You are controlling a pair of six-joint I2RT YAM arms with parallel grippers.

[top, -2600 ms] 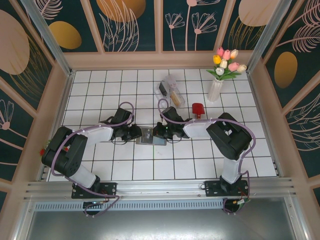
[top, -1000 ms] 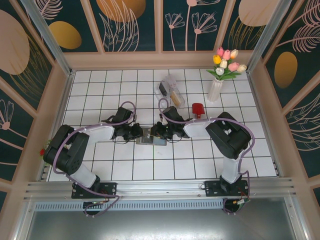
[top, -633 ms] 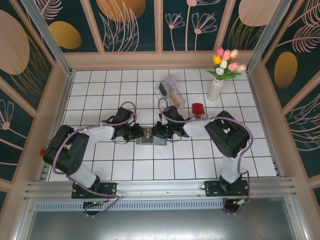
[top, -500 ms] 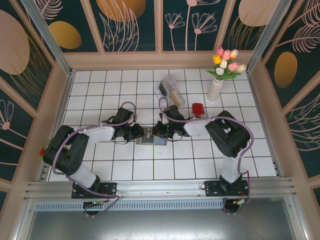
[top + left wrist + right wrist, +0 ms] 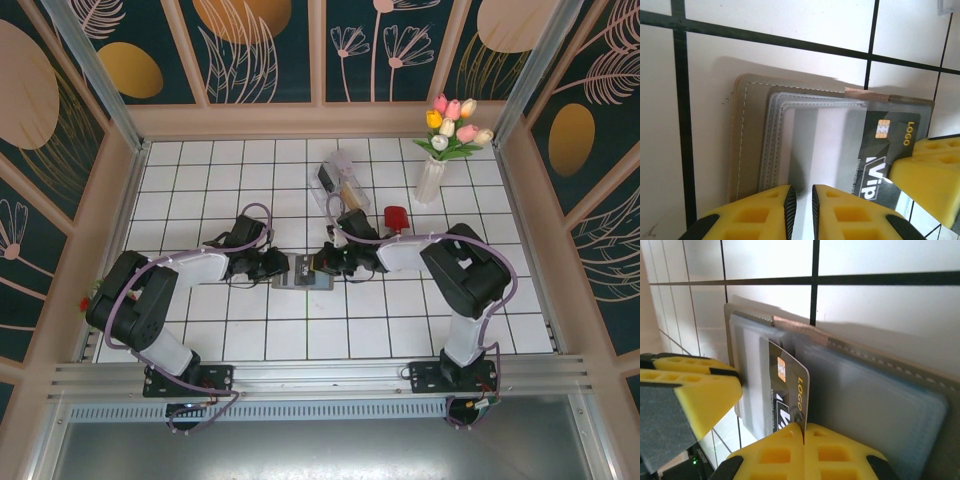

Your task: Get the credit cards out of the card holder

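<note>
Between the right fingers [image 5: 775, 455], pressed together, sits the lower edge of a black credit card [image 5: 789, 390], tilted up out of the card holder [image 5: 880, 405]. At the holder's 9 o'clock edge the left fingers [image 5: 760, 210] stand over the clear sleeves with a thin slit between them; whether they pinch anything I cannot tell. Compared with half a second ago, the right wrist has drawn toward 3 o'clock, while the holder has stayed on its tile at the middle of the table [image 5: 400, 330]. Bare tiles lie open toward 6 o'clock. A clear box [image 5: 340, 182] sits toward 12 o'clock and a red object [image 5: 396, 217] toward 2 o'clock. The card reads "LOGO" and "VIP" beside a gold chip.
</note>
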